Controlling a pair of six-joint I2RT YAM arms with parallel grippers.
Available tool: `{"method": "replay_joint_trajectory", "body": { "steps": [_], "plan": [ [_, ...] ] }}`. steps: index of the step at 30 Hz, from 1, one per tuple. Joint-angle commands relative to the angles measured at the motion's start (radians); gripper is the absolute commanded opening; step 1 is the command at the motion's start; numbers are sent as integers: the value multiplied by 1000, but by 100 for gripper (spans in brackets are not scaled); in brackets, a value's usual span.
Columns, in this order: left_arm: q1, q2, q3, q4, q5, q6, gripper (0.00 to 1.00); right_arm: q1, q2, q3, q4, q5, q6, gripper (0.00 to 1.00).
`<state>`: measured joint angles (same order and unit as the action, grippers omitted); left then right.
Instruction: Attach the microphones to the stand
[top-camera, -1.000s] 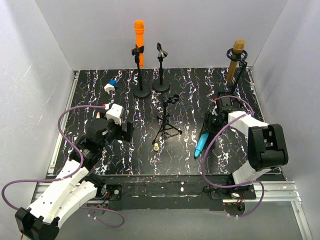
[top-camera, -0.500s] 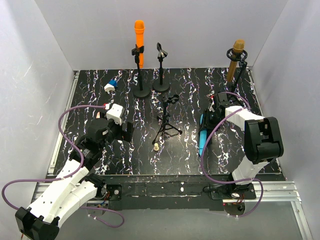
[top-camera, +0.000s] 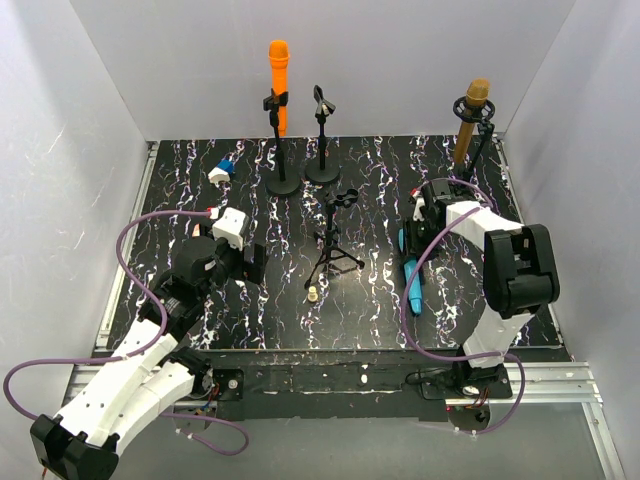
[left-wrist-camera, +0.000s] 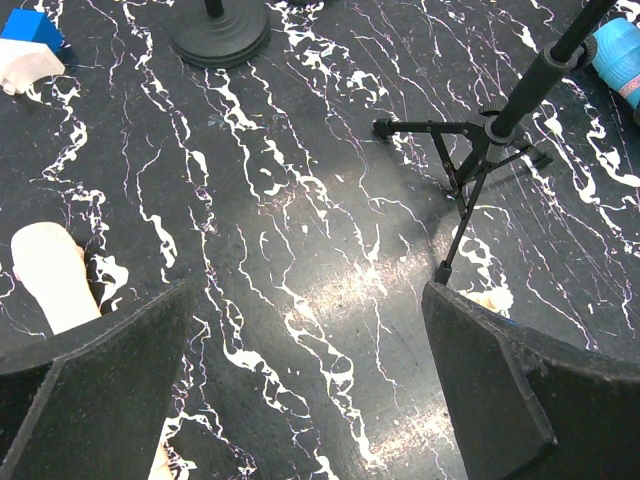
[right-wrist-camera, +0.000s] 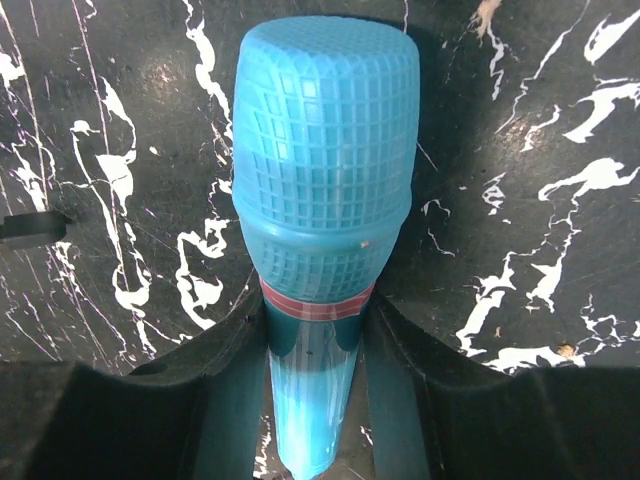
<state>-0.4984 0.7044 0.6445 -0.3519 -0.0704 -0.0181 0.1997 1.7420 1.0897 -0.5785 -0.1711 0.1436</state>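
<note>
My right gripper (right-wrist-camera: 315, 375) is shut on the light blue microphone (right-wrist-camera: 322, 190) just below its head, low over the table; in the top view the microphone (top-camera: 413, 285) points toward the near edge under that gripper (top-camera: 415, 240). The orange microphone (top-camera: 278, 75) stands clipped in the back-left stand (top-camera: 283, 184). The golden-brown microphone (top-camera: 471, 118) sits in the back-right stand. A pale pink microphone (left-wrist-camera: 50, 285) lies by my left finger. My left gripper (left-wrist-camera: 308, 295) is open and empty over bare table (top-camera: 250, 262). A clip stand (top-camera: 322, 130) and a tripod stand (top-camera: 335, 240) hold nothing.
A tiny beige peg (top-camera: 313, 293) lies near the tripod's front foot. A small blue and white object (top-camera: 221, 172) lies at the back left. White walls close in the black marbled table (top-camera: 370, 300) on three sides.
My right gripper has drawn back toward the far side and turned, swinging the blue microphone's tail from pointing near-left to pointing straight at the near edge. The left arm has not moved.
</note>
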Motion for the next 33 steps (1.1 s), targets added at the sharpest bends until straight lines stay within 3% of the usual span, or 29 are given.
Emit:
{"method": "replay_joint_trajectory", "body": {
  "steps": [1, 6, 13, 18, 25, 33],
  "plan": [
    [4, -23, 12, -12, -11, 12, 98, 29, 36, 48, -86, 61, -53, 39],
    [4, -25, 14, -12, -6, 12, 98, 69, 63, 68, -96, 107, -56, 52],
    [3, -29, 14, -12, -6, 12, 98, 101, 103, 72, -106, 147, -58, 55],
    [4, -33, 14, -12, -6, 14, 98, 99, 97, 81, -100, 128, -56, 41],
    [4, -54, 12, -12, 3, 14, 98, 93, -77, 113, -72, 26, -98, 3],
    [3, -164, -19, 37, 130, 7, 98, 35, -401, 229, -43, -218, -248, 1]
  ]
}}
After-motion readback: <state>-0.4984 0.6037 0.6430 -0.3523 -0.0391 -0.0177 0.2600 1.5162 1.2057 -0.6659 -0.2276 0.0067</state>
